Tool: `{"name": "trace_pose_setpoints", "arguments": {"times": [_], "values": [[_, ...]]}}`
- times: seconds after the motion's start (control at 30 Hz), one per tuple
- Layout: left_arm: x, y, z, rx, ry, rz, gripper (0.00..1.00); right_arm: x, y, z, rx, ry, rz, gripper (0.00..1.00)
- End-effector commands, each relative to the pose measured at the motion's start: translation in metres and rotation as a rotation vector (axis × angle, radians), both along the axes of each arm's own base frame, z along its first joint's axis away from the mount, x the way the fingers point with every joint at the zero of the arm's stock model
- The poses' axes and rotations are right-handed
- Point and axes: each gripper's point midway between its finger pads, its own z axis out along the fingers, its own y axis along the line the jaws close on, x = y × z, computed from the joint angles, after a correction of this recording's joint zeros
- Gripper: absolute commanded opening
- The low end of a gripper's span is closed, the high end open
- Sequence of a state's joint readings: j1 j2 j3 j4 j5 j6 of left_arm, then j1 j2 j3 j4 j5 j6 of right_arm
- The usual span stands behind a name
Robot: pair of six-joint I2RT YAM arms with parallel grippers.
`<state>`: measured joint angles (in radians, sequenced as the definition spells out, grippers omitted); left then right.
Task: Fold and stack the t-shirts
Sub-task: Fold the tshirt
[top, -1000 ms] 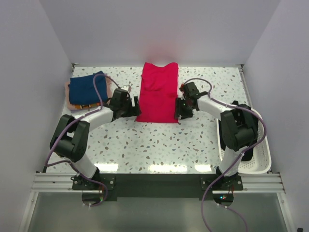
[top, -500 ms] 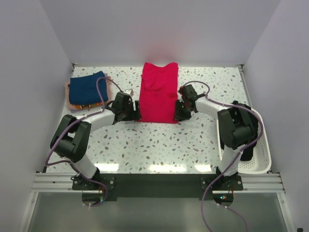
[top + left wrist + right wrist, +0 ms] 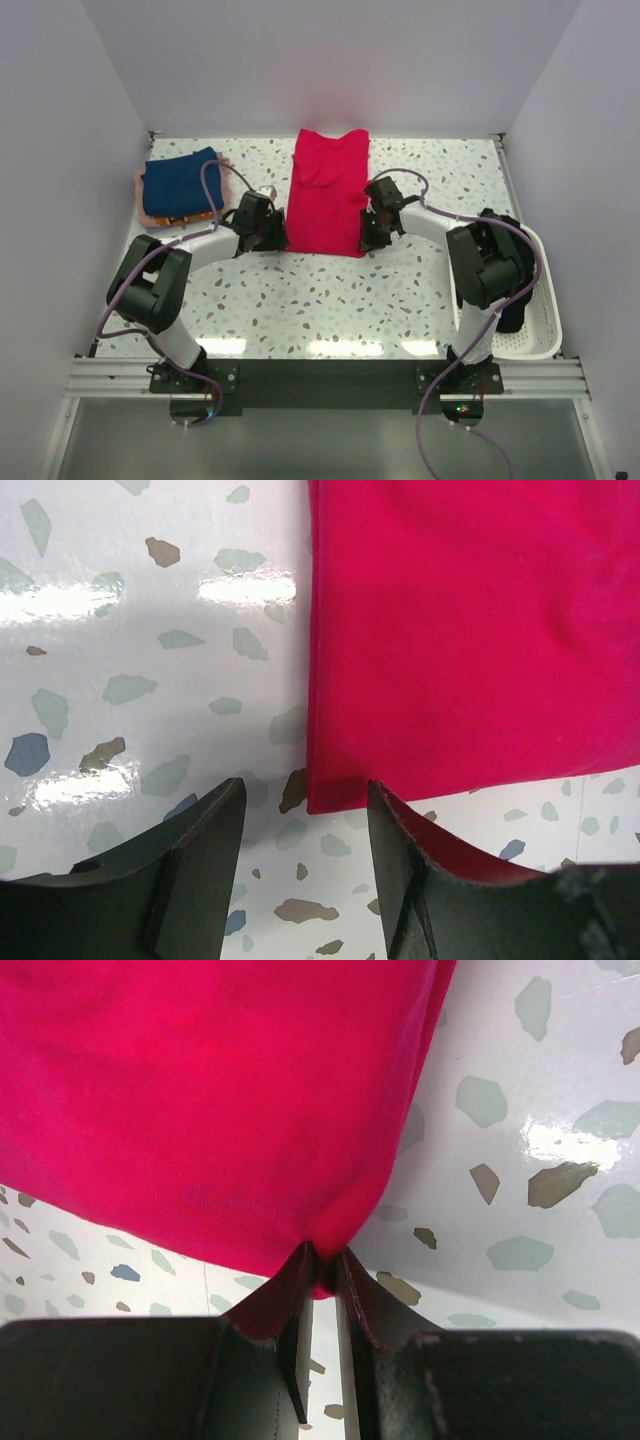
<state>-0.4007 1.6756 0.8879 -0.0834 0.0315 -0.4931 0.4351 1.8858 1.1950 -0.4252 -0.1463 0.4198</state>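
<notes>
A crimson-red t-shirt (image 3: 326, 192) lies folded into a long strip at the table's far middle. My left gripper (image 3: 277, 234) is open at its near left corner; in the left wrist view the red t-shirt's corner (image 3: 330, 790) lies just beyond the gap between the open fingers (image 3: 200, 860). My right gripper (image 3: 366, 232) is shut on the near right corner; the right wrist view shows the red cloth (image 3: 220, 1110) pinched and puckered between the fingers (image 3: 360, 1305). A navy blue folded t-shirt (image 3: 180, 182) lies on a pale pink one (image 3: 148, 212) at far left.
A white perforated basket (image 3: 535, 305) stands at the right edge with dark cloth (image 3: 510, 300) in it. White walls enclose the speckled table (image 3: 330, 300) on three sides.
Both grippers have come down a little at the red t-shirt's near corners. The right one now grips its corner.
</notes>
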Motion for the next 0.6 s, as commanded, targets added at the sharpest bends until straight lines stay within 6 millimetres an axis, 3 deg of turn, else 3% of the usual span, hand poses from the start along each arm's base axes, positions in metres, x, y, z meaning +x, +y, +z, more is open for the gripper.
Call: {"name": "trace_pose_setpoints", "arguments": {"times": [0.0,0.17,0.3,0.37,0.53,0.57], "values": [[0.006,-0.002,0.0,0.006,-0.034,-0.005,0.56,-0.016,-0.011,-0.025,-0.07,0.07,-0.004,0.16],[0.006,-0.005,-0.008,0.012,-0.022,-0.014,0.53,-0.016,-0.011,-0.025,-0.071,0.07,-0.002,0.16],[0.002,-0.007,-0.014,0.031,-0.007,-0.02,0.36,-0.016,-0.012,-0.026,-0.078,0.07,0.001,0.16],[0.001,-0.007,-0.017,0.034,-0.003,-0.024,0.36,-0.017,-0.011,-0.027,-0.075,0.071,0.002,0.16],[-0.006,-0.012,-0.025,0.021,0.016,-0.053,0.13,-0.016,-0.011,-0.025,-0.069,0.07,0.001,0.15],[-0.01,-0.015,-0.027,0.01,0.027,-0.066,0.08,-0.016,-0.011,-0.023,-0.067,0.067,0.001,0.11]]}}
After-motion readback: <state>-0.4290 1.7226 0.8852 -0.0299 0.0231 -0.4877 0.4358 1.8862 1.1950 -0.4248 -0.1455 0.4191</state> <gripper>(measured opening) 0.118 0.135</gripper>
